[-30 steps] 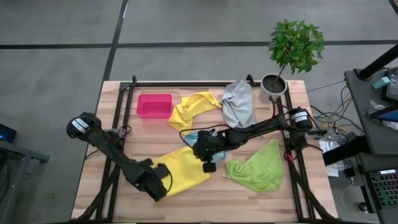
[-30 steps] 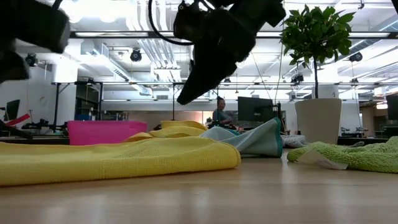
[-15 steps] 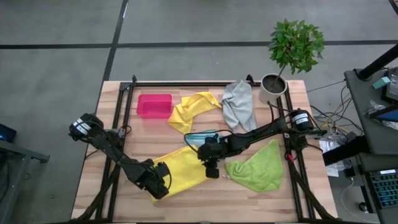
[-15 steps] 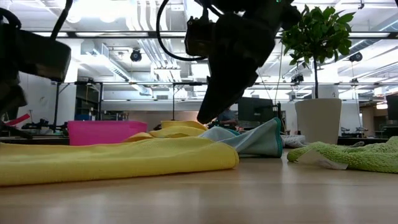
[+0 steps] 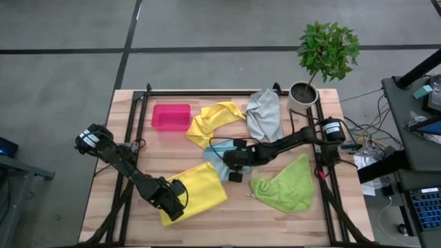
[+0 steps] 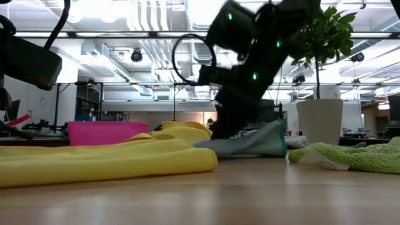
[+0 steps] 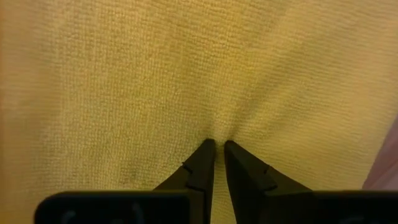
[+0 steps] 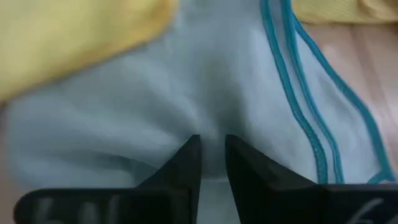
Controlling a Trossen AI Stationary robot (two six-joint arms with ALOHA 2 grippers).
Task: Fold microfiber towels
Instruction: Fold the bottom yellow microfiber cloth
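A yellow towel (image 5: 200, 189) lies flat at the table's near left. My left gripper (image 5: 173, 200) stands on its near-left part, pointing down and shut on the cloth (image 7: 217, 144). A light blue towel (image 5: 217, 160) with a teal-striped edge lies crumpled at the centre, partly beside the yellow one. My right gripper (image 5: 231, 165) slants down onto it and is still part open. A second yellow towel (image 5: 215, 118), a grey towel (image 5: 265, 114) and a lime green towel (image 5: 286, 182) lie untouched on the table. My left gripper pinches a small pucker (image 7: 217, 132) in the yellow towel's flat surface, away from any edge, between its two fingertips. It comes from above, pointing down. The towel lies on the table, with creases running in to the pinch. My right gripper has its two fingers part open at the light blue towel (image 8: 210, 127), a little in from the striped edge (image 8: 298, 106). The fingers slant down from the table's right. The towel rests on the table.
A pink bin (image 5: 170, 117) stands at the far left. A potted plant (image 5: 306, 93) stands at the far right corner. Bare wood shows along the near edge (image 5: 227, 224).
My right gripper has come down and toward the far edge onto the light blue towel. My left gripper has sunk a little onto the yellow towel. The yellow towel's right end has drawn back toward the left, so more of the light blue towel shows.
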